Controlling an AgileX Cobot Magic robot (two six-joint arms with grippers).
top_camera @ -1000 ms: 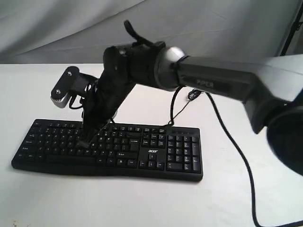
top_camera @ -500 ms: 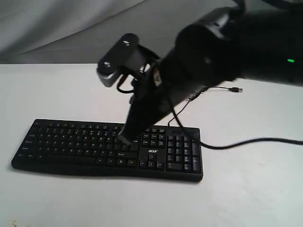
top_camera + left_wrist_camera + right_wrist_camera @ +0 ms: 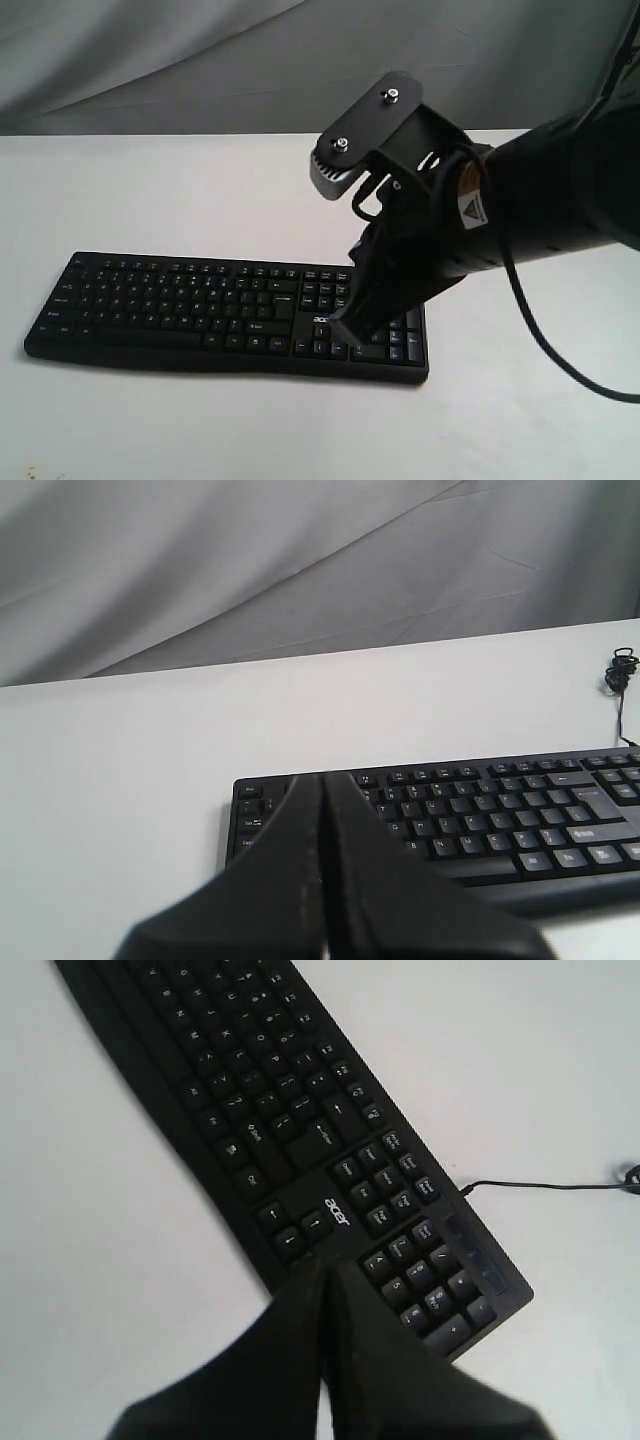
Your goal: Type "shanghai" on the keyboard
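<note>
The black keyboard (image 3: 180,300) lies flat on the white table, its number pad to the right. My right gripper (image 3: 347,322) is shut with nothing in it, its tip high above the keyboard. In the right wrist view, the shut right gripper (image 3: 324,1266) points at the keyboard (image 3: 250,1090) just below the "acer" logo (image 3: 336,1212). In the left wrist view, my left gripper (image 3: 322,778) is also shut and empty, held in front of the Esc end of the keyboard (image 3: 480,810). The left arm is out of the exterior view.
A grey cloth backdrop (image 3: 200,60) hangs behind the table. The thin USB cable (image 3: 540,1186) runs off from the keyboard's back edge, and a coiled bit of cable (image 3: 620,670) lies on the table behind it. The right arm's own cable (image 3: 545,335) droops over the table's right side.
My right gripper has swung rightward and up, high above the keyboard. The keyboard has not shifted.
</note>
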